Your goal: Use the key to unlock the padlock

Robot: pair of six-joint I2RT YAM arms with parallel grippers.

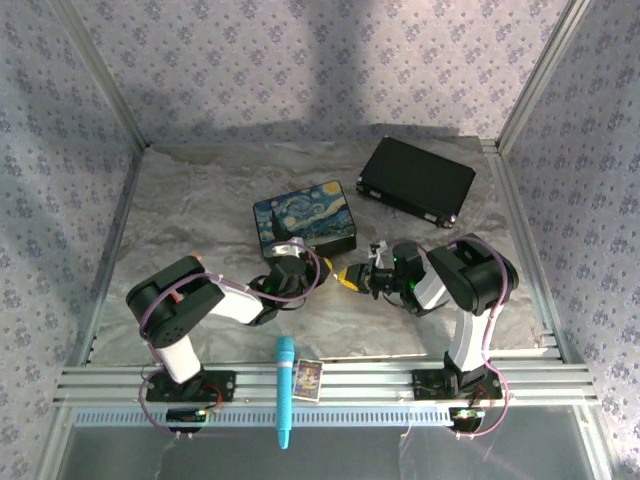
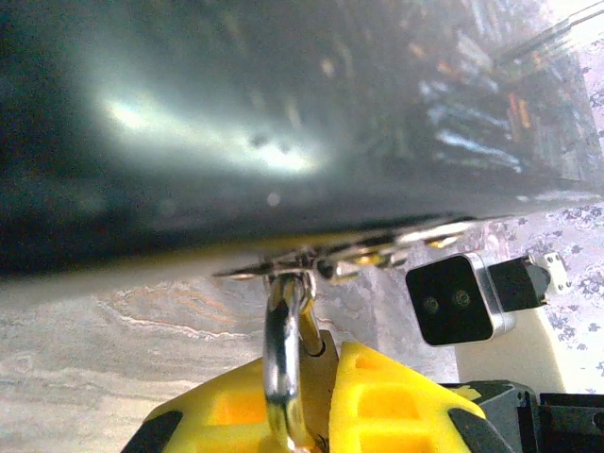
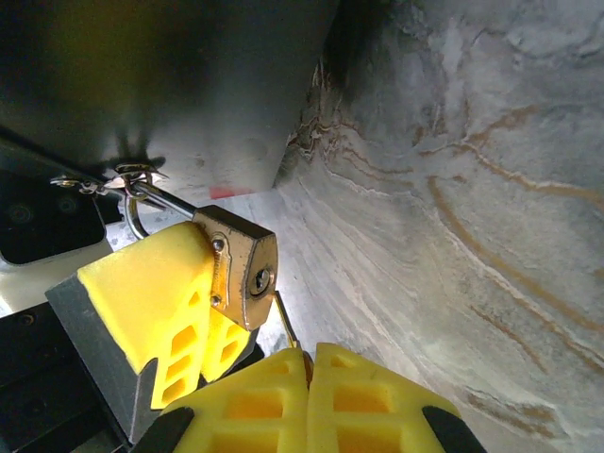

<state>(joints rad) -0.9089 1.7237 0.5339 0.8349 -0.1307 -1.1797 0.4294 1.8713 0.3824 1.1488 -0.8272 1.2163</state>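
The brass padlock (image 3: 242, 264) hangs by its silver shackle (image 2: 280, 344) from the hasp (image 3: 123, 176) on the blue starry-night tin (image 1: 305, 215). My left gripper (image 2: 313, 370) is shut on the padlock body, one yellow finger (image 3: 151, 297) on each flat side. My right gripper (image 3: 310, 357) is shut on the key (image 3: 286, 323), and just its thin blade sticks out. The blade tip touches the padlock's lower edge right beside the keyhole (image 3: 261, 279), not inside it. In the top view the left gripper (image 1: 300, 266) and right gripper (image 1: 352, 278) meet in front of the tin.
A black case (image 1: 417, 178) lies at the back right. At the near edge a cyan pen-like stick (image 1: 285, 388) and a small card (image 1: 307, 379) rest on the metal rail (image 1: 400, 382). The tin's dark wall (image 2: 283, 123) is close above the left fingers.
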